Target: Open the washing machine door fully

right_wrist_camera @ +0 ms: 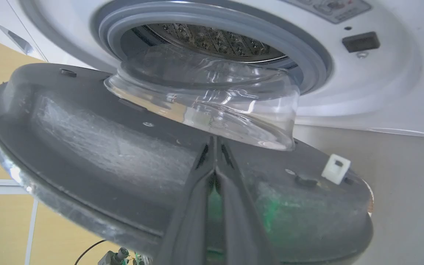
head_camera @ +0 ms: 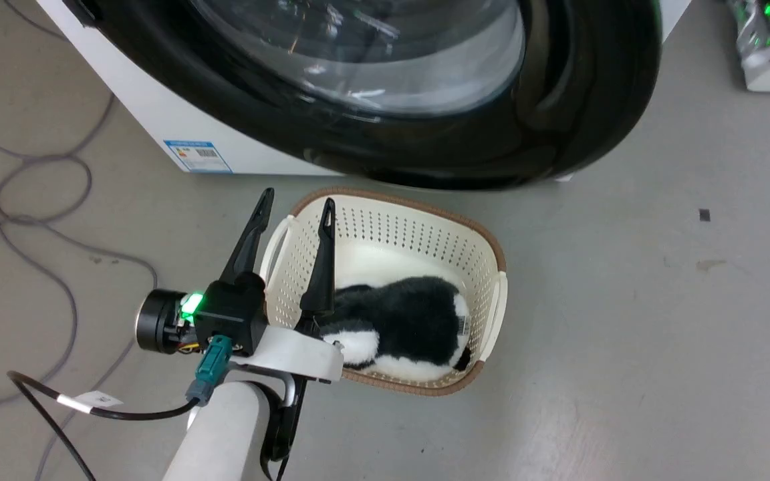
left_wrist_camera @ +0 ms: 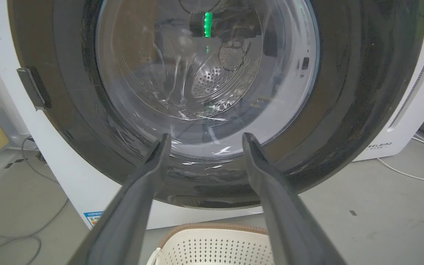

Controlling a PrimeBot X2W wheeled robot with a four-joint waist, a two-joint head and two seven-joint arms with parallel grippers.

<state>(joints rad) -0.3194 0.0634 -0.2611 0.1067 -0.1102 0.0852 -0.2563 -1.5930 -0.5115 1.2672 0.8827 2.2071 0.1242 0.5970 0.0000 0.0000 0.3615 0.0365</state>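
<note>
1. The washing machine door (right_wrist_camera: 98, 154) stands ajar, swung partway off the washing machine (right_wrist_camera: 388, 95).
2. Left gripper (head_camera: 298, 198) faces the door's front, fingers apart.
3. Right gripper (right_wrist_camera: 215, 141): fingers together, tips at the door's inner face.

The left pincer (left_wrist_camera: 206, 135) (fingers spread) faces the washing machine door (left_wrist_camera: 344, 110), basket (left_wrist_camera: 215, 246) below.

Cream perforated laundry basket (head_camera: 398, 227) with brown rim on grey floor (head_camera: 625, 334), holding a black-and-white plush toy (head_camera: 418, 314); grey cables (head_camera: 4, 207) loop at left.
</note>
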